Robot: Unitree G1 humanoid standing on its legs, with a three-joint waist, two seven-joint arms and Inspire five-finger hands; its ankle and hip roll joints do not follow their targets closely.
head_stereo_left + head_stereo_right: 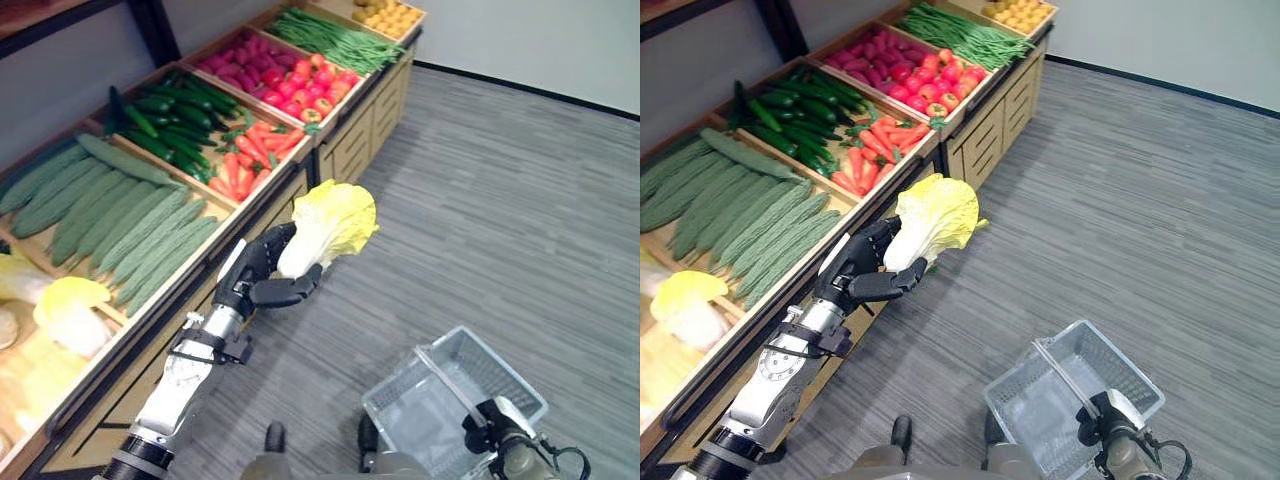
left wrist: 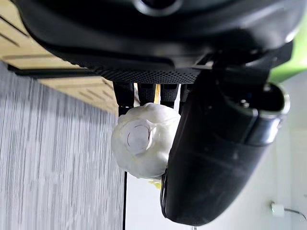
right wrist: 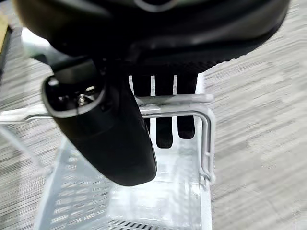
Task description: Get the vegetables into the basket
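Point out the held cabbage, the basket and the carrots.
cabbage (image 1: 335, 225): left eye view, on its yellow leafy top.
basket (image 1: 400, 420): left eye view, on a bare stretch of its mesh wall.
carrots (image 1: 872, 150): right eye view, mid-pile in their crate.

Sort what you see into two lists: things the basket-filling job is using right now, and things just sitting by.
In use: cabbage, left hand, basket, right hand.
Sitting by: carrots, cucumbers, tomatoes, green beans.

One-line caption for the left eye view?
Left hand holds a napa cabbage beside the produce shelf; right hand grips the plastic basket.
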